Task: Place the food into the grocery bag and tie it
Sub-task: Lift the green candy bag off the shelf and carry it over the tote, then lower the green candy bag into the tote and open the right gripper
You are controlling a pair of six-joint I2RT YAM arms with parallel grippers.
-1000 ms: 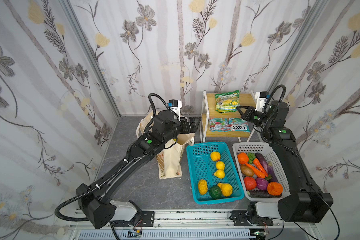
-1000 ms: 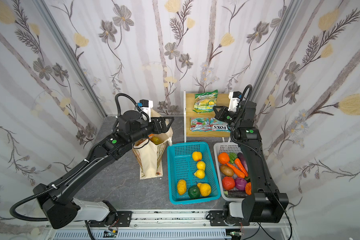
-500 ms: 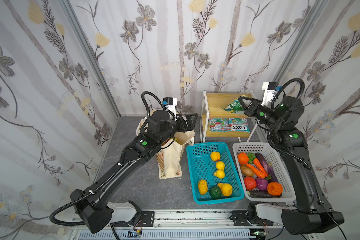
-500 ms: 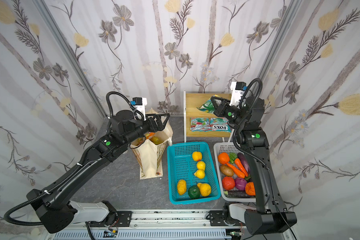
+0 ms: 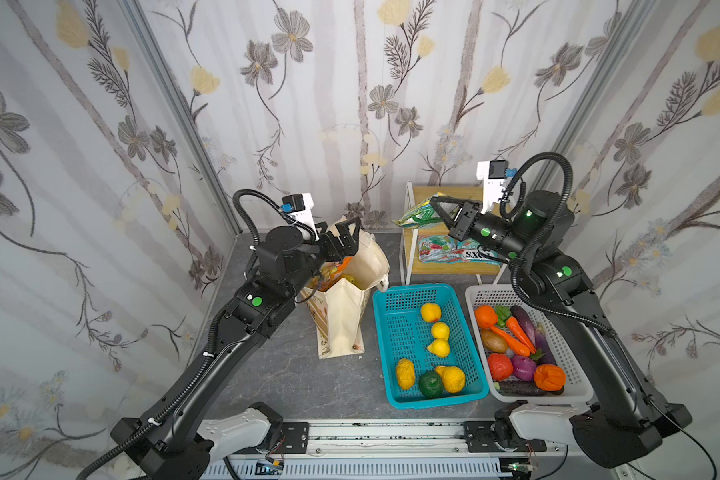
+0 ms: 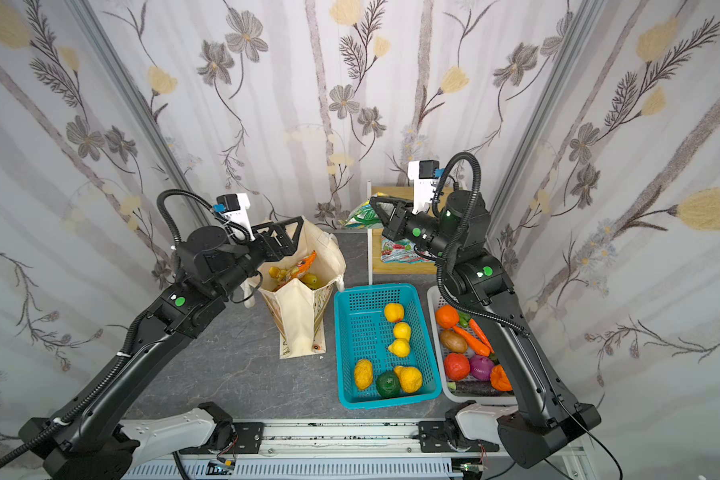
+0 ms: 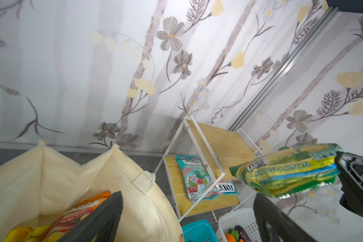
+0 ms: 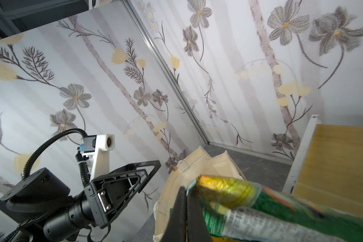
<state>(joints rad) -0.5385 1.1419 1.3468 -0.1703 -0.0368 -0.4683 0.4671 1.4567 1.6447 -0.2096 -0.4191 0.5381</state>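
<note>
Green candy packet (image 5: pixel 412 214), airborne off the bag-side edge of the wooden shelf (image 7: pixel 224 144), could slip out or catch the rim of the grocery bag (image 5: pixel 344 307), since the right gripper (image 5: pixel 435 203) clamps only one end, the rest drooping beyond its jaws, while the left gripper (image 5: pixel 347 224) hovers over the bag mouth, jaws apart.

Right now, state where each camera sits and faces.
Both top views: high over the arm bases, looking down at the grocery bag, left arm, right arm.
Left wrist: above the bag, facing the shelf; open left end effector shows.
Right wrist: by the shelf, facing the bag; right end effector grips green packet.
Shared: bag and packet in both wrist views.
</note>
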